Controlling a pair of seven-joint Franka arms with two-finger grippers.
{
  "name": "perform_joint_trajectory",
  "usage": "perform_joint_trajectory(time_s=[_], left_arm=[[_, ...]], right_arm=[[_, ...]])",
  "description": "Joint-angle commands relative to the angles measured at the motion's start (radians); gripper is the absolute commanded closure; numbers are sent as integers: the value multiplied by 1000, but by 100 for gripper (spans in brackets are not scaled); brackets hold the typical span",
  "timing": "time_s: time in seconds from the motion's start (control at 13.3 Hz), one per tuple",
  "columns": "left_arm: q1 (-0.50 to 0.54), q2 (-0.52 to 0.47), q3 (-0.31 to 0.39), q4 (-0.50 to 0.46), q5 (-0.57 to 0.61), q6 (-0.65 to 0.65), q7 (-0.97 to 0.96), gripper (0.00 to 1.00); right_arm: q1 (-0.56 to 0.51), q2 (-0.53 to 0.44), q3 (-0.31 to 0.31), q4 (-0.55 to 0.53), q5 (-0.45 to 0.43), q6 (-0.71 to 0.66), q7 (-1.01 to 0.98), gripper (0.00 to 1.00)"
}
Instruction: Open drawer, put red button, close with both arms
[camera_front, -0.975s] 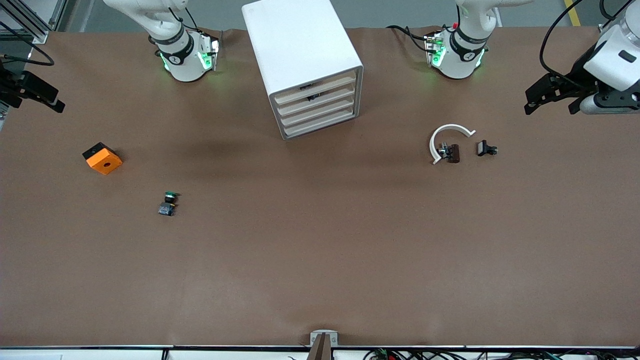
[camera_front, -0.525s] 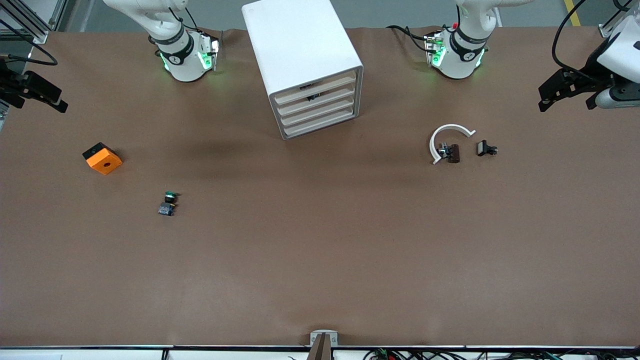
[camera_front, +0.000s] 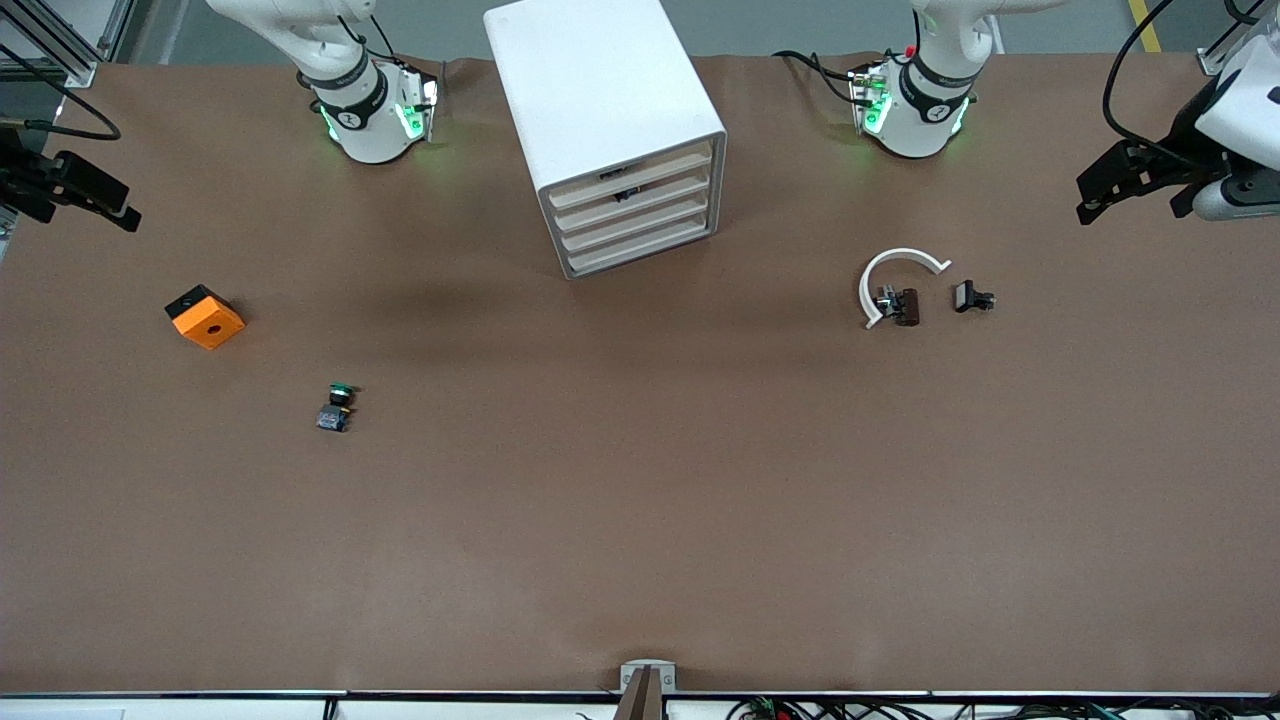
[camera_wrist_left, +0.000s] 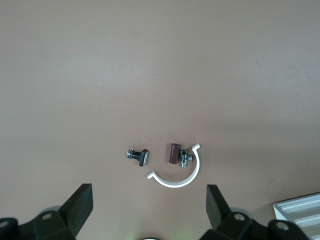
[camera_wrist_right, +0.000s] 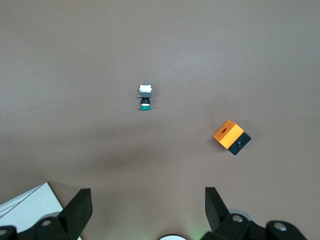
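- Since half a second ago, your right gripper (camera_front: 115, 205) has slid slightly inward over the table edge at the right arm's end; nothing on the table has shifted.
- You have a brown table (camera_front: 640, 520) spanning the front view, with both arm bases along its farthest edge.
- Between the bases stands a white four-drawer cabinet (camera_front: 600, 90), its beige drawer fronts turned toward the front camera and a little toward the left arm's end.
- Your drawer (camera_front: 655, 191), second from the top, sits pushed in, level with the other three fronts.
- You cannot see the red button in any view.
- Your left arm (camera_front: 915, 110) reaches out to its own end of the table. The left gripper (camera_front: 1100, 195) hangs there above the surface, fingers spread wide and holding nothing.
- Your right arm (camera_front: 365, 115) reaches to its own end. The right gripper's fingers are likewise spread wide and hold nothing.
- An orange block (camera_front: 205, 317) with a black side lies near the right arm's end.
- A white curved clip (camera_front: 890, 265) lies toward the left arm's end, nearer the camera than the cabinet.
- A green button (camera_front: 338, 405) lies on its side, nearer the camera than the orange block.
- A small brown part (camera_front: 907, 306) rests inside the clip's curve.
- A small black part (camera_front: 970, 297) lies just beside the clip, apart from it.
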Motion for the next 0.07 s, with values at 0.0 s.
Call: perform_joint_trajectory(time_s=[0.0], left_arm=[[0, 8, -1, 26, 19, -30, -14, 0]], right_arm=[[-1, 14, 3, 26, -14, -10, -11, 0]])
